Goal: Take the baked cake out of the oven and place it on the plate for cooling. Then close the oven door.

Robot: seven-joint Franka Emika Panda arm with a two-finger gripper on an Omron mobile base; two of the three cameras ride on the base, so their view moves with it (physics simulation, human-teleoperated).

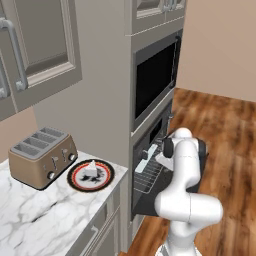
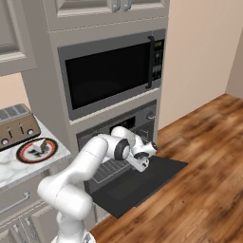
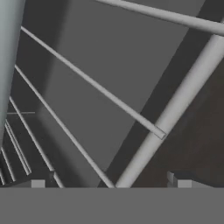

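Door point(image 2: 142, 182) lies dropped flat, hinged low at the oven point(image 2: 118, 142), its dark panel reaching out over the wood floor point(image 2: 204, 156) toward the robot. The gripper point(image 2: 141, 163) hangs just above the inner part of that panel, at the front edge of the pulled-out rack point(image 1: 149, 175), pointing down and inward. In the hand view the two grey fingertips point(image 3: 181, 179) stand well apart at the bottom corners, spread wide with nothing between them, and the rack's thick front bar point(image 3: 175, 109) crosses the gap on a slant without visibly touching either tip. A pale tray point(image 1: 150, 152) sits farther in on the rack, beside the wrist. The cake point(image 1: 91, 169) is already out: a small white wedge resting on the plate point(image 1: 75, 181), which sits on the marble counter point(image 1: 40, 215) just beside the toaster point(image 1: 42, 156), well off to the arm's left. By that reading, only the shutting remains. What the coming move turns on is the door's far edge, which lies outward and lower than the hand, away from the oven; the handle's long axis would run across the door's width, though it is not plainly visible here. The hand would likely have to back out, drop beneath that edge and lift. Above sits the microwave point(image 2: 111, 73).
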